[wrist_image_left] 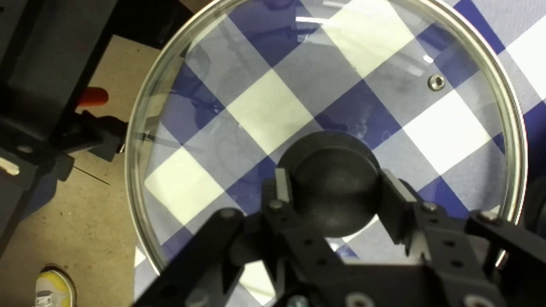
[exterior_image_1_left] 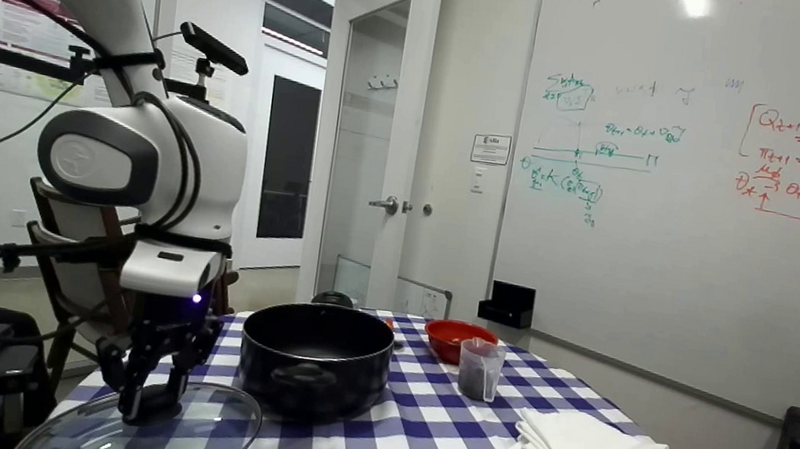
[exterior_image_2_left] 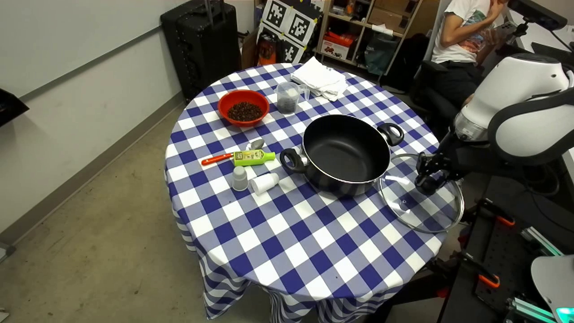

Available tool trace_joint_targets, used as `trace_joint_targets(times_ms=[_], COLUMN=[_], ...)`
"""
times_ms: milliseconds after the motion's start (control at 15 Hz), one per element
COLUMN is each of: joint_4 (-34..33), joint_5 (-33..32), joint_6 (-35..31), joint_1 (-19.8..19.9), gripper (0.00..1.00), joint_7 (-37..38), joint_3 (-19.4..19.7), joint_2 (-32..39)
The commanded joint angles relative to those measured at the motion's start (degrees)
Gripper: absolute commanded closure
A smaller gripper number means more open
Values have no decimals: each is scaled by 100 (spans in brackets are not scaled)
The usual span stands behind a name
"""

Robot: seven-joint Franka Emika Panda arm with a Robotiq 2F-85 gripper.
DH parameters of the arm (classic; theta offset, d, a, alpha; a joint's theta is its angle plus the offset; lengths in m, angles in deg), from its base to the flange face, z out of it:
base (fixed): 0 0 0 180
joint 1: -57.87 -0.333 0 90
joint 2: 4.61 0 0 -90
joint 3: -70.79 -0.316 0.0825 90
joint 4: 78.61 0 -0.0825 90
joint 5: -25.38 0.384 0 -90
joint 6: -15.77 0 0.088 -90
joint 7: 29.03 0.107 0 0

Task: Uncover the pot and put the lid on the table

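Lid (wrist_image_left: 315, 106) and claw (wrist_image_left: 339, 187) meet at the dark knob (wrist_image_left: 337, 217), both fingers (wrist_image_left: 397, 186) closed in against its sides. The glass is at the edge of the checked table (exterior_image_2_left: 287, 233), part of it reaching past; whether it rests there or hangs just above, I cannot tell. Just beside it stands the black pot (exterior_image_2_left: 343, 188), uncovered, its inside in plain view. On the pot's far side from the claw are a green bottle (exterior_image_2_left: 254, 157), a red handle (exterior_image_2_left: 217, 159), a white container (exterior_image_2_left: 265, 183) on its side and a grey container (exterior_image_2_left: 240, 179) standing. Farther round come a red bowl (exterior_image_2_left: 243, 96) of dark brown bits, a clear measuring cup (exterior_image_2_left: 288, 93) and folded white towels (exterior_image_2_left: 318, 76).
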Motion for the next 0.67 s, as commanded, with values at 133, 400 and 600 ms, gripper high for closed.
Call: trace_joint_targets(times_ms=[133,400,600], joint_4=[-6,-11,-12], joint_5=[510,738,847], joint_6=[-140,-146,-164], joint_1=[-83,-68,-68], gripper=[75,75,75], joint_7=[-305,-489,-560], joint_3=[4,6,13], joint_2=[126,168,184])
